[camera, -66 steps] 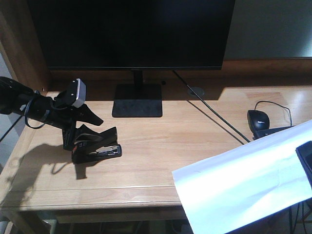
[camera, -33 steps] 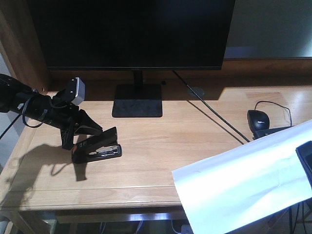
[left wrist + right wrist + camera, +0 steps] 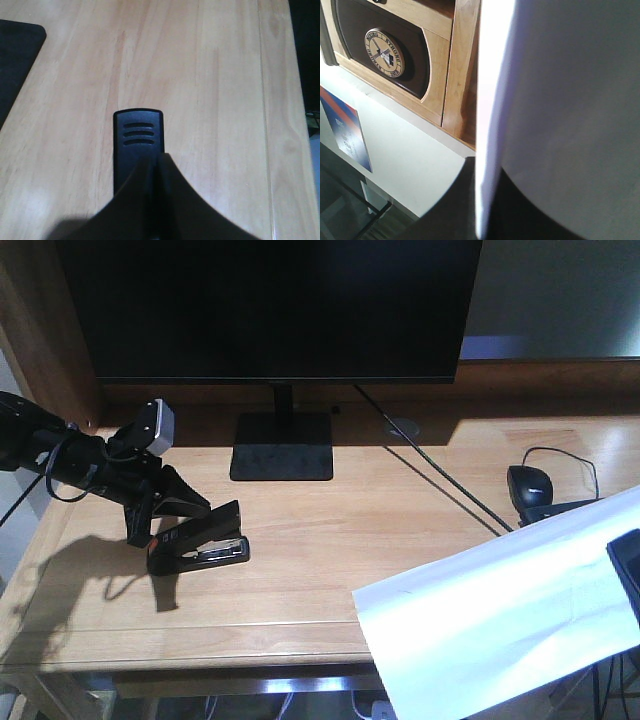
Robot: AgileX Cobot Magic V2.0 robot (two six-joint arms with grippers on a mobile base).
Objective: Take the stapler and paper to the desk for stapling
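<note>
Stapler (image 3: 205, 543) rests on the desk (image 3: 330, 530) at about 9 o'clock, with the left gripper (image 3: 153, 164) closed on nothing just above it. Paper (image 3: 500, 625) hangs at 4 o'clock, overlapping the desk's front corner, pinched edge-on in the closed right gripper (image 3: 481, 202). Both items have reached the desk, I judge. Laying the sheet flat, feeding it in and stapling remain.
</note>
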